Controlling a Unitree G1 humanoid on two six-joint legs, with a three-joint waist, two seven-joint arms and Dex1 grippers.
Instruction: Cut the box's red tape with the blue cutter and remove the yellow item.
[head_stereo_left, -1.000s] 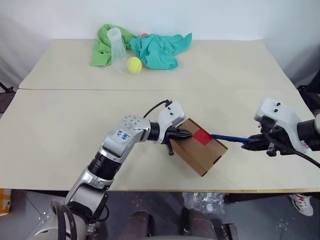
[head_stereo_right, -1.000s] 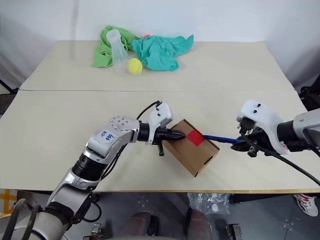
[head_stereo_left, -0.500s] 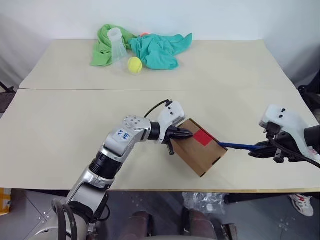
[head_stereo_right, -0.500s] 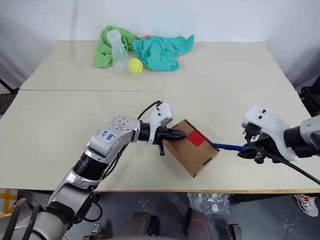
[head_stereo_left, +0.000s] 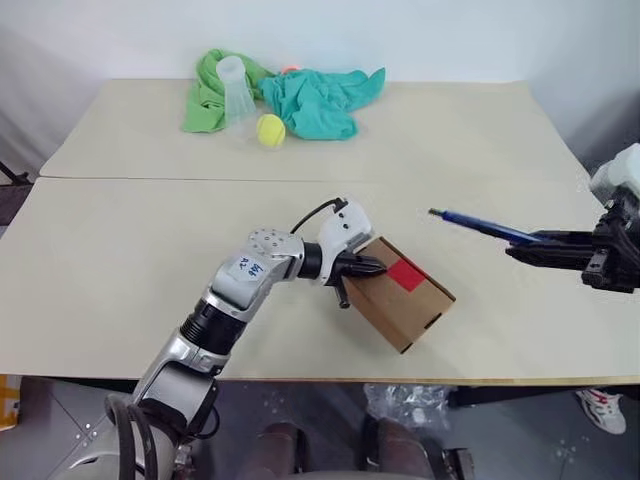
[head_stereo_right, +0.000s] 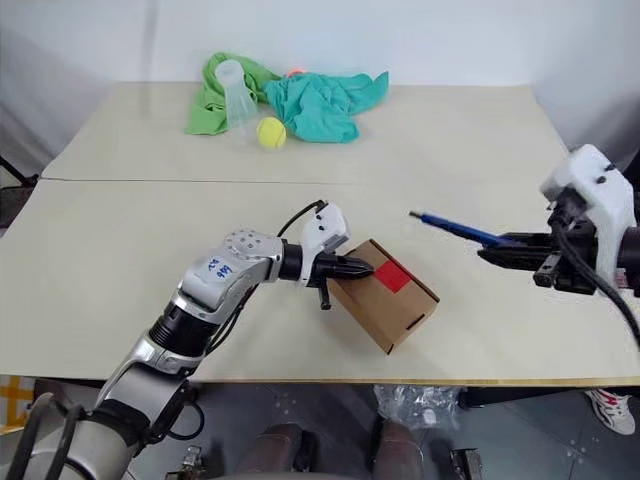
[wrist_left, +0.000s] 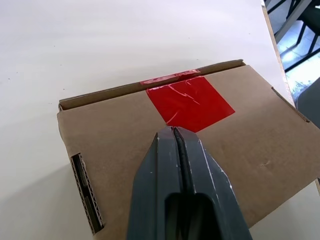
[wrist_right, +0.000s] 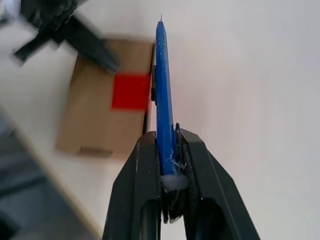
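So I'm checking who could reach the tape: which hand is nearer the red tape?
Left. The left hand rests on the box beside the red tape; the right hand holds the blue cutter off to the side.

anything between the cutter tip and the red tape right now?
Nothing. In the head views the blue cutter, clamped in the right gripper, is raised clear of the box; only bare table separates its tip from the red tape.

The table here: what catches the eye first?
A brown box with a square of red tape sits near the table's front edge, the shut left gripper pressing on its top. To its right, the right gripper holds a blue cutter in the air. At the far edge lie green cloths and a tennis ball.
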